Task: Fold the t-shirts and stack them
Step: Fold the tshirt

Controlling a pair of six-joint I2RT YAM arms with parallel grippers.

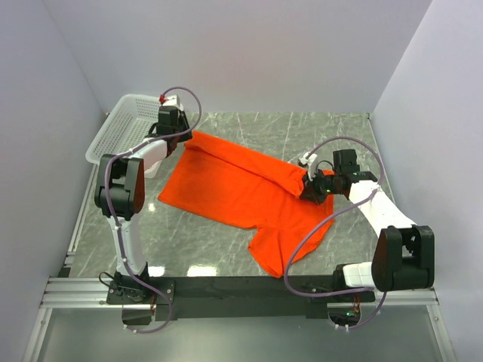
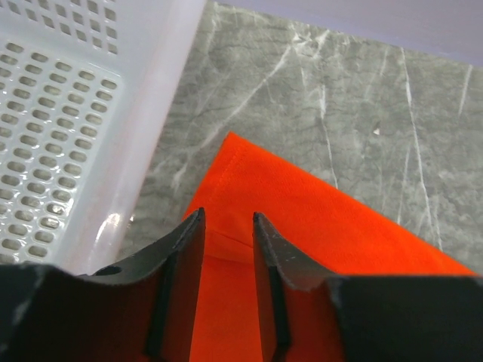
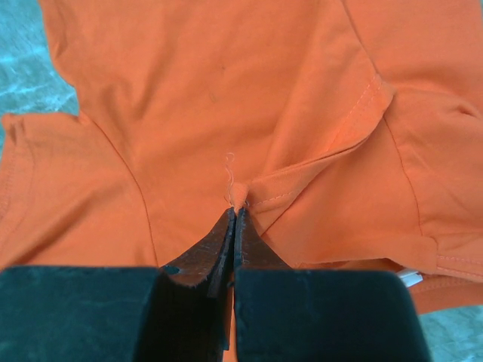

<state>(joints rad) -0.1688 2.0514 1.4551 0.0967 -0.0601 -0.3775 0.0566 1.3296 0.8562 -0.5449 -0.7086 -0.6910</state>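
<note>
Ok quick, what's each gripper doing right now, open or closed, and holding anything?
Left gripper: open, jaws apart over a corner of the t-shirt, holding nothing.
Right gripper: shut on a pinched fold of the t-shirt.

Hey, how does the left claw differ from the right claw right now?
The left claw is open over a corner of the t-shirt; the right claw is shut, pinching a fold of it. The left claw sits beside the basket; the right claw does not. Both are at the same t-shirt.

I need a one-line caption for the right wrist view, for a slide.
Right tool shut, pinching a fold of the orange t-shirt beside a stitched seam, above the table.
</note>
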